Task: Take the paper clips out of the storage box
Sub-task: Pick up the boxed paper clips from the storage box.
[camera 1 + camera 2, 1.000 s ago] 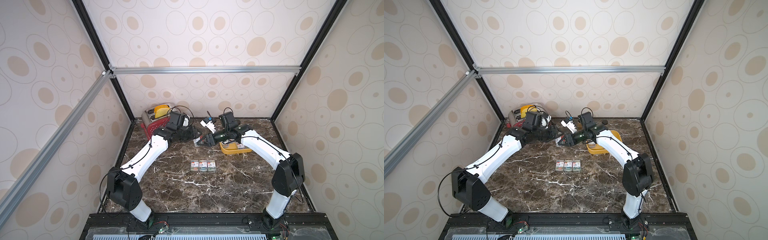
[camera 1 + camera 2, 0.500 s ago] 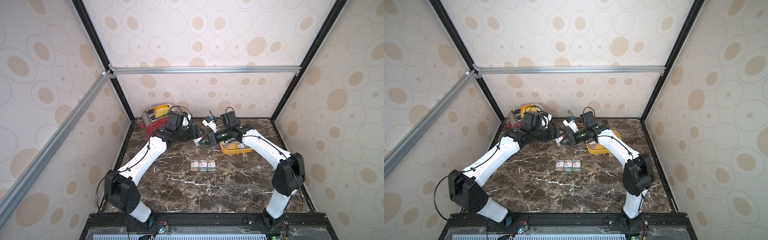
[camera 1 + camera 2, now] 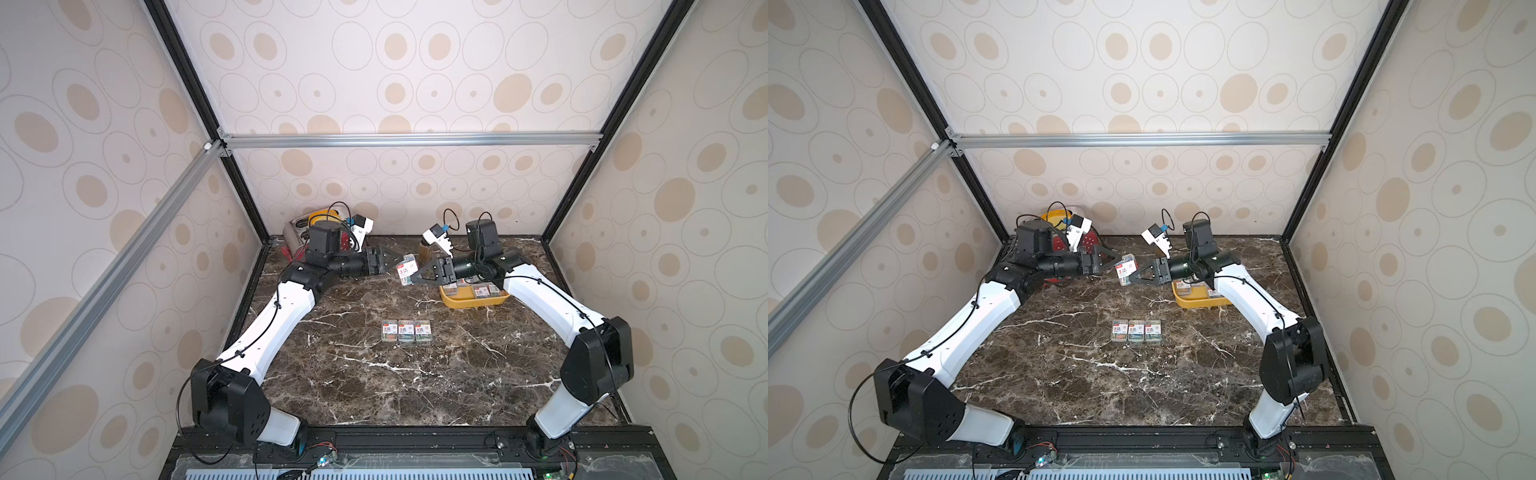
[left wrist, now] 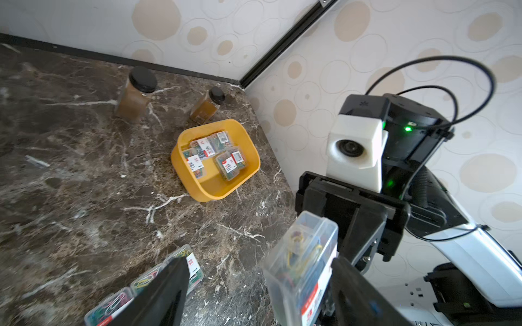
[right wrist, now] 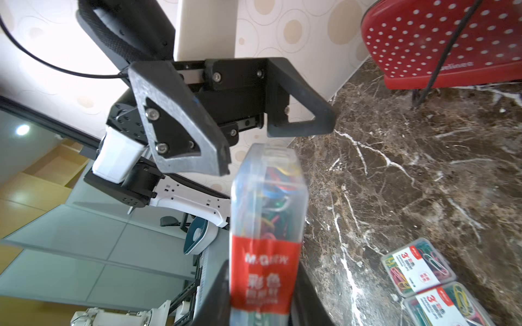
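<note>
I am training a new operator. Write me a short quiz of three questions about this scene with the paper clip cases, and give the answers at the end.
1. True or false: the left claw is shut on the lifted clip case.
2. How many clip cases lie in a row on the table? A) two B) three C) five
3. Fill in: the two brown bottles stand close to the yellow ____.

Key
1. False: the right claw grips it, and the left claw stands open.
2. B
3. storage box
</note>
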Controlling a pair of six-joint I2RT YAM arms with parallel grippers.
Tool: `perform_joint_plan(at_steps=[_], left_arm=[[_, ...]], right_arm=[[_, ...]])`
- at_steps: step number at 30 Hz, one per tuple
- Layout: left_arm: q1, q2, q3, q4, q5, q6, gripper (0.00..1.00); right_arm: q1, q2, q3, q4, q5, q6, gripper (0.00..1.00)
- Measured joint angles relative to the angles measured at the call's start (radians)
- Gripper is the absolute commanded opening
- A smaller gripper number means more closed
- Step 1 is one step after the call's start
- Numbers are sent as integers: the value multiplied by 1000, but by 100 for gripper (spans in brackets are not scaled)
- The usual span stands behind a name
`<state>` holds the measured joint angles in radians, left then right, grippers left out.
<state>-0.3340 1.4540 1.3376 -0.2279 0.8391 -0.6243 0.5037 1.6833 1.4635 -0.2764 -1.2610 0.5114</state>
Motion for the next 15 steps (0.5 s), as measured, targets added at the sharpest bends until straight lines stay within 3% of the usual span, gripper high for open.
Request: perform_joint_plan(at_steps=[8,15], left_arm=[[0,16,-29,187,145,-69,69],[0,17,-30,221,198,-90,50]], right_arm=[[0,0,-18,116,-70,108,22],[0,0,-19,212,-93,192,22]])
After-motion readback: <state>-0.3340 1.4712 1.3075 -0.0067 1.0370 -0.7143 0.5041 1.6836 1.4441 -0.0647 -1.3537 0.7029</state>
